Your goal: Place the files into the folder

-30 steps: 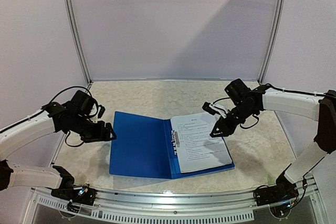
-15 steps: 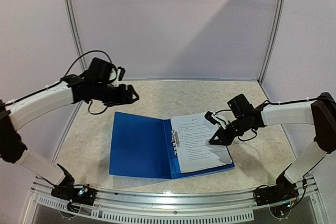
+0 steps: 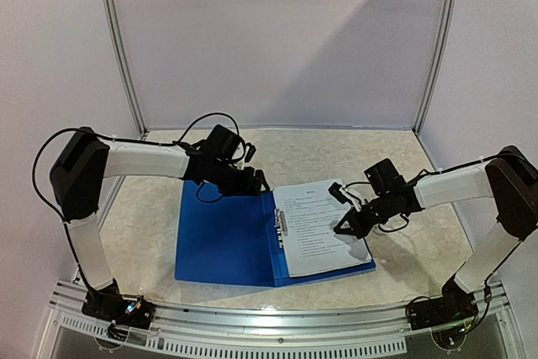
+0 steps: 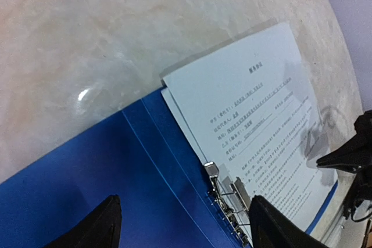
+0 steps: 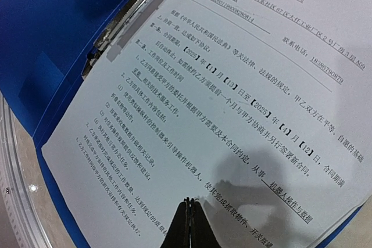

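Observation:
The blue folder (image 3: pixel 223 237) lies open and flat on the table. The files (image 3: pixel 319 224), white sheets of black text, rest on its right half beside the metal spine clip (image 4: pixel 229 193). My left gripper (image 3: pixel 261 182) hovers open over the far end of the spine, its fingers above and short of the clip (image 4: pixel 183 213) with nothing between them. My right gripper (image 3: pixel 339 229) is shut, its joined tips (image 5: pixel 189 201) at the surface of the top sheet (image 5: pixel 232 85) near its right side. No paper shows between the jaws.
The folder's left cover (image 5: pixel 52 39) is bare blue plastic. Marbled tabletop (image 3: pixel 420 241) surrounds the folder. White enclosure walls (image 3: pixel 277 39) stand behind and at both sides. A metal rail (image 3: pixel 277 325) runs along the near edge.
My left arm swung in from the far left to the folder's spine, staying open. My right gripper closed and came down onto the sheet.

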Tool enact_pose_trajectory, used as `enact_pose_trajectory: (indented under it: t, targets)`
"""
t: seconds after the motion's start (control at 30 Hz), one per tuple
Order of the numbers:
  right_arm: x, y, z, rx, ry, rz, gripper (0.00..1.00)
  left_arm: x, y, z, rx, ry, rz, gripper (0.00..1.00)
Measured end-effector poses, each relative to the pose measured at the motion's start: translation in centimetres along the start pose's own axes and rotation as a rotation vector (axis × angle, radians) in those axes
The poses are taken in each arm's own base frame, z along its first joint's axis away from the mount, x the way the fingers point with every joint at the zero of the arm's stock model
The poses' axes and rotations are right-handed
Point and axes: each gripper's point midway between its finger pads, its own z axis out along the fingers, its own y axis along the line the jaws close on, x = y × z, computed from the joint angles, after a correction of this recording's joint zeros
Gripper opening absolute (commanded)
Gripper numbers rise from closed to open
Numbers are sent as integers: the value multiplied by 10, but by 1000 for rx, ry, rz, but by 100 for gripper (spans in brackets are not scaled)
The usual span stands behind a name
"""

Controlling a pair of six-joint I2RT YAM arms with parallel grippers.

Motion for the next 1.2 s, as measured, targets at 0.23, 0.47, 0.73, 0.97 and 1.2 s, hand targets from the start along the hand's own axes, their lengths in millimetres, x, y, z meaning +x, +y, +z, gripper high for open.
enact_pose_trajectory:
  t: [0.23, 0.47, 0.73, 0.97, 1.2]
  targets:
    - [12, -5, 9, -3, 38, 23, 0, 22, -12, 29, 97, 44, 5, 77]
    - [16, -6, 11, -4, 49, 29, 0, 39, -19, 43, 196, 58, -11, 75]
    - [15, -5, 13, -23, 41, 26, 0, 47, -34, 46, 279, 75, -7, 73]
    - [15, -4, 14, -30, 40, 27, 0, 48, -42, 52, 331, 76, -7, 71]
    - [15, -3, 15, -39, 41, 28, 0, 44, -47, 52, 361, 62, -9, 70]
